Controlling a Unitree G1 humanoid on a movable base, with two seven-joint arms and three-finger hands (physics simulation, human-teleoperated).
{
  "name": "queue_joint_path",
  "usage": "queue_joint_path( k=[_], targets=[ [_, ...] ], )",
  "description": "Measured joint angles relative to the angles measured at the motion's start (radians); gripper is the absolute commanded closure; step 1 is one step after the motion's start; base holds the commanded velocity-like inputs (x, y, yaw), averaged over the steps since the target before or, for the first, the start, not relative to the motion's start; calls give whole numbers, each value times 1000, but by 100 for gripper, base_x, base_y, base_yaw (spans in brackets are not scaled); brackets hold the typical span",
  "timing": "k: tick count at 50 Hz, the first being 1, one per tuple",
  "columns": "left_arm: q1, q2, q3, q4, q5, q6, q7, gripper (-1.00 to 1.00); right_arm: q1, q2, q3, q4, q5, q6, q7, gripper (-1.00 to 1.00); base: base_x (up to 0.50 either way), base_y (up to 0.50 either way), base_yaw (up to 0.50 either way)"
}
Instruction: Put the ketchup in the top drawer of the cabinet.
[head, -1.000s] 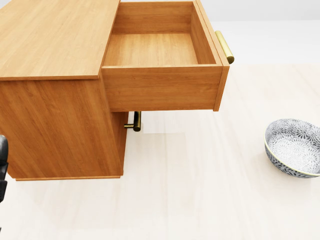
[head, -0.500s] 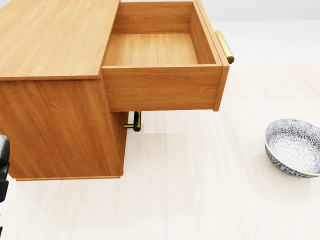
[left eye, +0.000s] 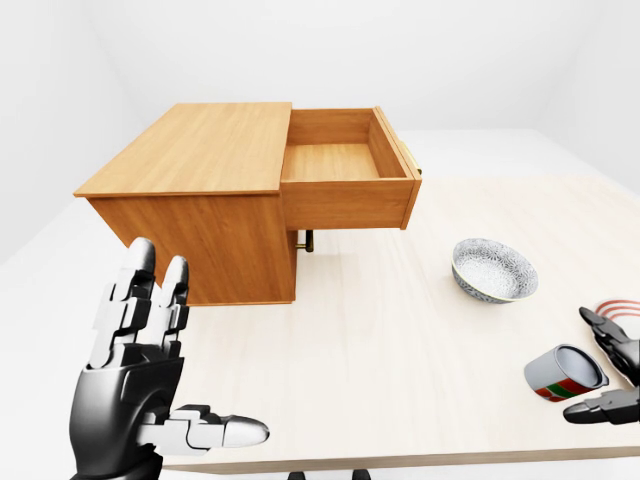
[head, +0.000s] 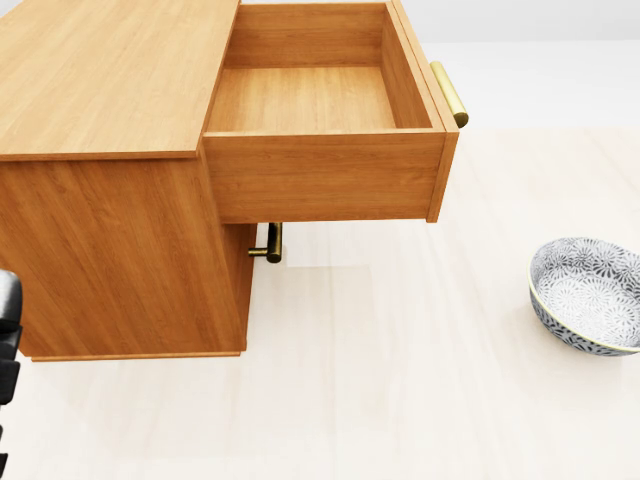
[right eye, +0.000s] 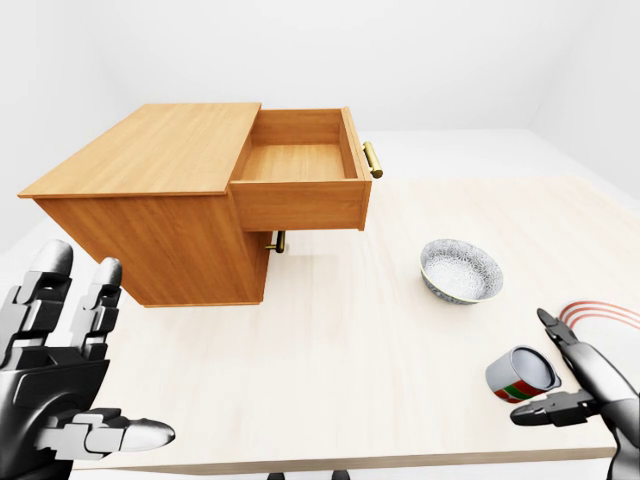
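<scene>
It was a bare simulated test room, not a lived-in place: blank white walls (left eye: 330, 50) and a white floor enclosed a single pale wooden desk (left eye: 400, 340). On it stood a small wooden cabinet (left eye: 200, 200) with brass handles and its top drawer (left eye: 345, 175) pulled open, a patterned bowl (left eye: 494, 269) and a can (right eye: 521, 375), household props with no other furnishing.
</scene>
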Motion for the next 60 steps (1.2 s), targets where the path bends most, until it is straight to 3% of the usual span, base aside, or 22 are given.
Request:
queue_joint_path(
  k=[23,25,26,29,51,60],
  targets=[
    [4,7,-14,6,7,0,9,-100,13,-4,25,86,13,0,0,-97,0,0,0],
    [4,7,-15,6,8,0,10,-100,14,-5,26,93,17,0,0,-80,0,0,0],
    [4,7,-16,7,8,0,11,-100,15,-6,26,96,19,0,0,23,0,0,0],
    [4,8,-19,8,10,0,12,-100,11,-9,15,90,33,0,0,100,0,0,0],
    [8,14,-31,16,17,0,22,-100,42,14,18,67,34,0,0,100,0,0,0],
    [13,17,-36,15,18,-3,23,-100,43,48,12,-98,-17,0,0,100,0,0,0]
  ],
)
